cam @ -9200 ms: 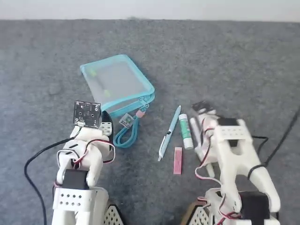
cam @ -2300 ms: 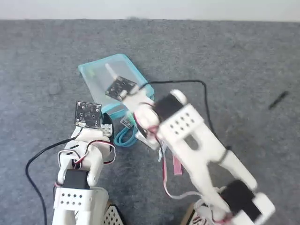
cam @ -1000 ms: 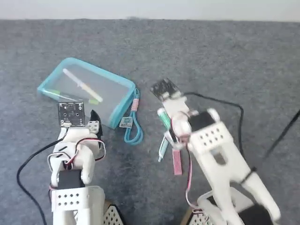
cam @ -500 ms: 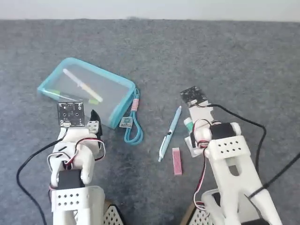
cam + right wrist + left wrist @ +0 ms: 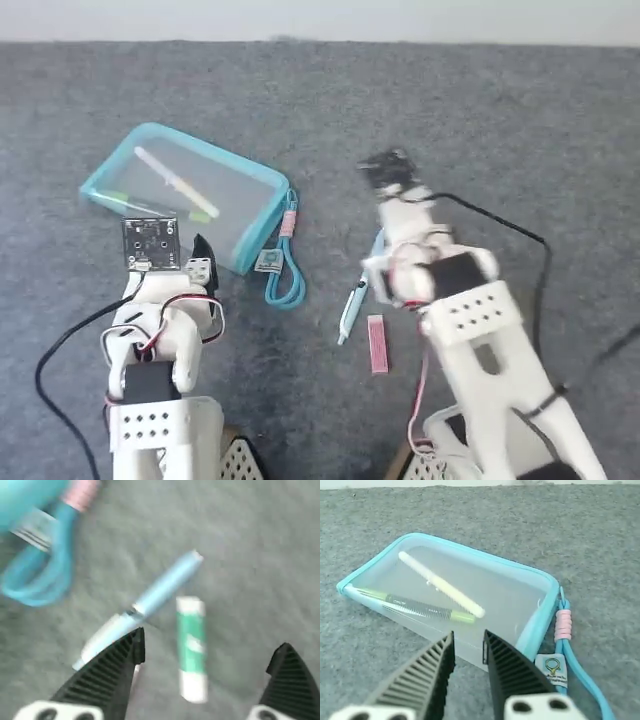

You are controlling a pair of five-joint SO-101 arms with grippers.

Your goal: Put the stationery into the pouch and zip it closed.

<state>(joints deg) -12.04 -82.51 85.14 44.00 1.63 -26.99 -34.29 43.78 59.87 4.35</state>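
Grey carpet (image 5: 500, 120) | left fingers (image 5: 427, 672) slightly apart, empty; right fingers (image 5: 112, 667) wide above glue stick (image 5: 191, 645)

Left arm (image 5: 160, 345) sits folded at the near left corner of the table (image 5: 520, 110), wrist pitched down. The left gripper (image 5: 468, 639) hangs low over the surface with its ribbed jaws only a sliver apart (nothing between them). Over on the other side, the right arm (image 5: 470, 320) stretches from the near edge toward the table's middle, angled to the left. Right gripper (image 5: 211, 647) points down at the surface, jaws spread wide, empty.
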